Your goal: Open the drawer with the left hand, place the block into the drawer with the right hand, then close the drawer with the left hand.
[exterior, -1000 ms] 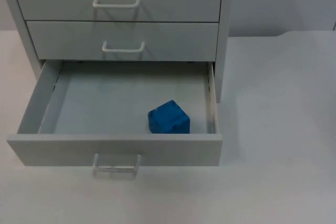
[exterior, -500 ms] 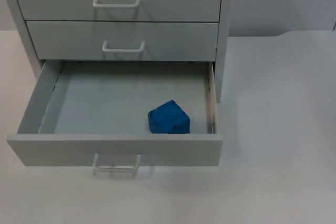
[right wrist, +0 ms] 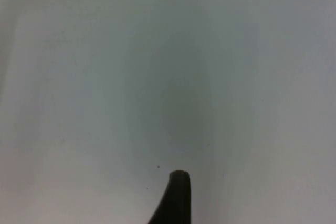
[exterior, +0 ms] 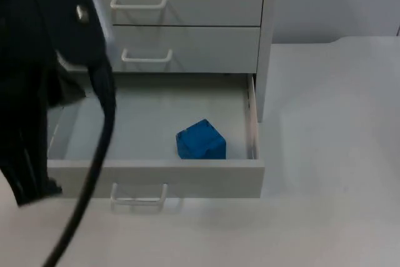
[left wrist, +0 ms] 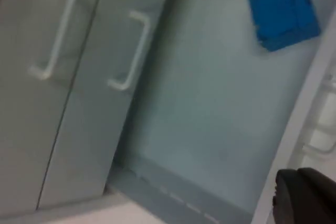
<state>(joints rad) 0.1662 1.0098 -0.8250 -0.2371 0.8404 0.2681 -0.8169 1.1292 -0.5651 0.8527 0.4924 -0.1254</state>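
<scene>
Left arm (exterior: 37,92) newly entered over open bottom drawer (exterior: 156,176), absent half second ago. Blue block (exterior: 200,140) unmoved inside drawer, front right. Left claw shut; right claw: opening cannot be told. Right claw over bare tabletop (right wrist: 157,77).

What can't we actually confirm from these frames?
- Drawer: its left side is hidden by the left arm in the top view.
- Blue block: its contact with the drawer front is hidden behind the front panel.
</scene>
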